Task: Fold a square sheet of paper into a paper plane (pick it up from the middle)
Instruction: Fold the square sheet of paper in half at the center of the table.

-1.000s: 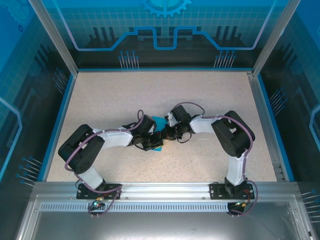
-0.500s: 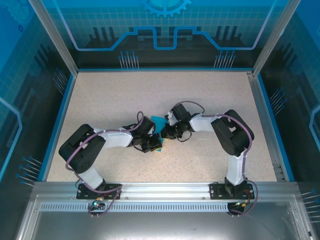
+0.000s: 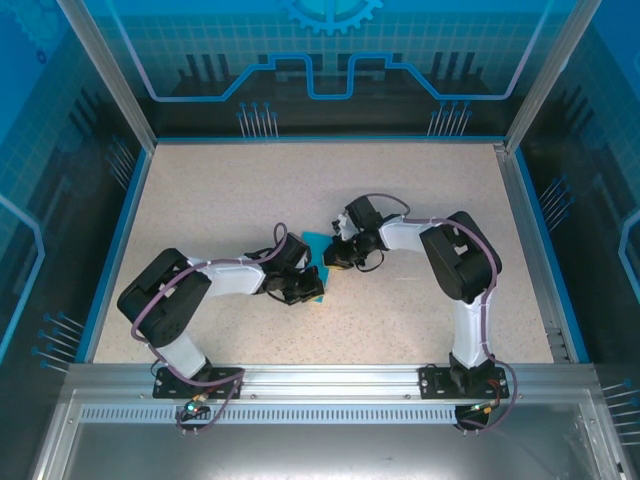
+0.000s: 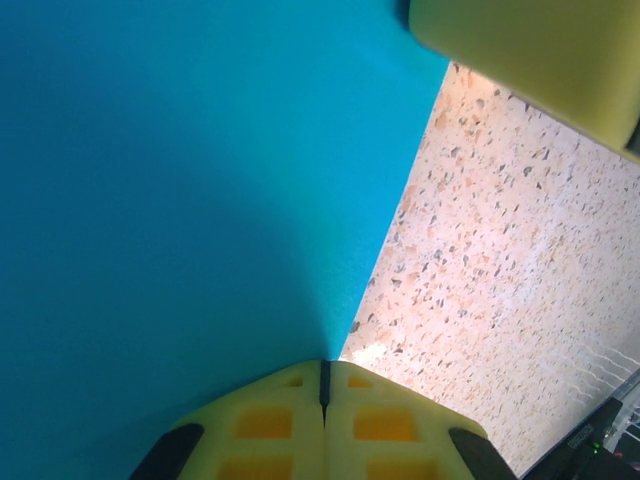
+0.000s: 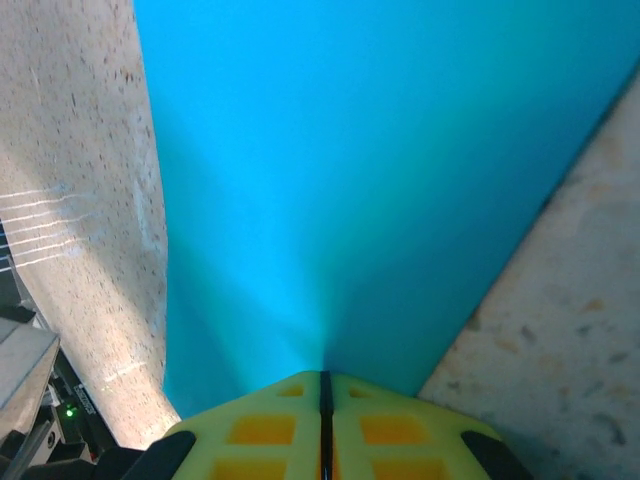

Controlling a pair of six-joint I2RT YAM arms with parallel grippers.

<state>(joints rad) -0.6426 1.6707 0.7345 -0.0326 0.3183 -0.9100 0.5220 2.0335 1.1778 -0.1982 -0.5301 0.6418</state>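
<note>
The bright cyan-blue sheet of paper lies at the table's middle, mostly hidden under both wrists. In the left wrist view the paper runs into my left gripper, whose yellow fingers are shut on its edge. A yellow finger pad of the other gripper shows at the upper right. In the right wrist view the paper spreads out from my right gripper, also shut but not gripping it. From above, the left gripper and the right gripper meet over the paper.
The speckled beige tabletop is bounded by blue walls and an aluminium rail at the near edge. Purple cables loop along both arms. Open table surface lies behind and to both sides of the arms.
The right arm has drawn its wrist back and slightly to the right, its elbow swinging in. The left arm has stayed nearly still. Both grippers remain shut, only the left one on the paper's edge.
</note>
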